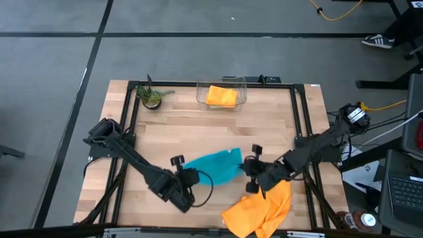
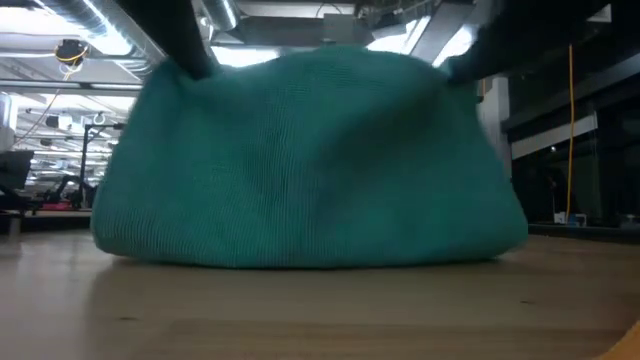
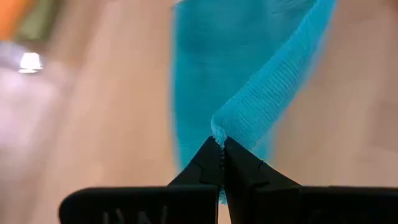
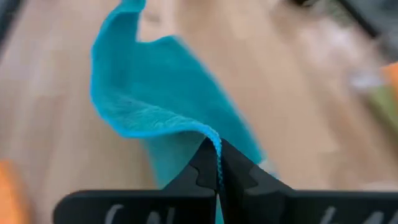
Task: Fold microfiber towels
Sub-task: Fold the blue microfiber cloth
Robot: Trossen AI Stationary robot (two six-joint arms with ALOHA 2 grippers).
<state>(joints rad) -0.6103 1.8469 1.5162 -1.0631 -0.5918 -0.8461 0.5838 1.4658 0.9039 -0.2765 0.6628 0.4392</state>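
A teal blue towel (image 1: 215,166) hangs over the middle of the table's near half; it fills the low view (image 2: 310,160). My left gripper (image 1: 192,177) is shut on its near left corner, my right gripper (image 1: 249,168) on its near right edge. An orange towel (image 1: 259,207) lies crumpled at the near right edge. Another orange towel (image 1: 221,96) lies folded in a clear plastic bin (image 1: 200,92) at the far edge. The lime green towel shows under it. My left gripper pinches a corner of the teal towel (image 3: 219,132) between its two fingertips. The fingers come from the table's left. The cloth rises from the fingers as a raised band; the rest hangs between my grippers. My right gripper pinches the teal towel's hemmed edge (image 4: 213,138) between its two fingertips, coming from the table's right. The cloth curls up and over from the fingers; its far part hangs in the air.
A small potted plant (image 1: 151,96) stands at the far left. Black frame rails (image 1: 129,119) run along the table's left, right and far sides. Bare wood (image 1: 198,132) lies between the towel and the bin.
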